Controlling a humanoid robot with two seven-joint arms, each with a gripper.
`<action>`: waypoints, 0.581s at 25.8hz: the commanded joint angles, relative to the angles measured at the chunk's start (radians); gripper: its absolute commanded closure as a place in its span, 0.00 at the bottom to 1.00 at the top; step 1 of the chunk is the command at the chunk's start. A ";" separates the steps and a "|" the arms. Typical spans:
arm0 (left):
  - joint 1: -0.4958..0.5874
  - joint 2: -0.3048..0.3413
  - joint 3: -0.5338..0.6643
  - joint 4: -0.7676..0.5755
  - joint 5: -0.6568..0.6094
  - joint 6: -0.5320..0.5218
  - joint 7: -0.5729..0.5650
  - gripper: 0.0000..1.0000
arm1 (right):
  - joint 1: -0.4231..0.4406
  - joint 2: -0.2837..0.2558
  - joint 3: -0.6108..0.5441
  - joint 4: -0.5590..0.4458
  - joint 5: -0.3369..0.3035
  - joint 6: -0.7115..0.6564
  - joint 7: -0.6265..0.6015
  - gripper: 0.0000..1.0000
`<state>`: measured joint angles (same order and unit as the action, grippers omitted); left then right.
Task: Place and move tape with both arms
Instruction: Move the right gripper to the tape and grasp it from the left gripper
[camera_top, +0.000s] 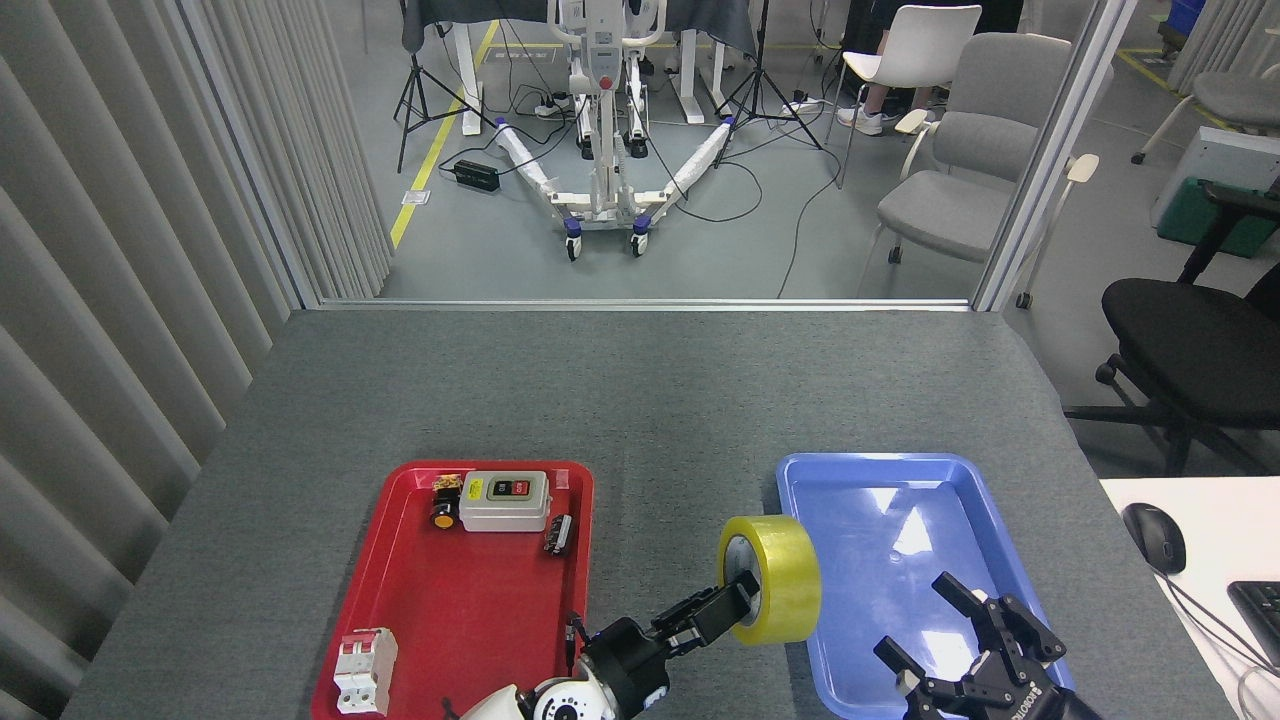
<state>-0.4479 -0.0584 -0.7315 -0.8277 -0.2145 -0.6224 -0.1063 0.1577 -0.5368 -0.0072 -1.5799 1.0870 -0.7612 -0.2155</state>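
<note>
Tape (775, 578): yellow roll, on edge, clamped through the core by left gripper (732, 606), overlapping the left rim of blue tray (985, 520) near the desk's (640, 390) front edge. Right gripper (960, 630): prongs spread wide, holding nothing, over the blue tray's front end. Red tray (455, 600), front left: grey switch box (504, 500) at far end, white breaker (364, 668) at near-left corner.

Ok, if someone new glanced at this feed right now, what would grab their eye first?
Probably the yellow tape roll, held on edge by the left pincer at the left rim of the blue tray. Next, the right pincer, open over that tray's near end. Then the red tray to the left, with a grey switch box at its far end.
</note>
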 joint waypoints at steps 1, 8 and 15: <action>0.000 0.006 0.000 -0.001 0.004 0.000 0.000 1.00 | -0.004 -0.008 0.001 0.032 -0.006 -0.024 0.005 0.00; 0.002 0.014 0.001 -0.004 0.004 0.000 0.002 1.00 | -0.073 -0.012 0.036 0.078 -0.015 -0.024 0.008 0.00; 0.002 0.015 0.000 -0.004 0.004 -0.026 -0.015 1.00 | -0.155 -0.028 0.167 0.098 -0.044 -0.024 0.008 0.00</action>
<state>-0.4469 -0.0445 -0.7313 -0.8324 -0.2102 -0.6388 -0.1155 0.0275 -0.5612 0.1202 -1.4868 1.0488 -0.7855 -0.2070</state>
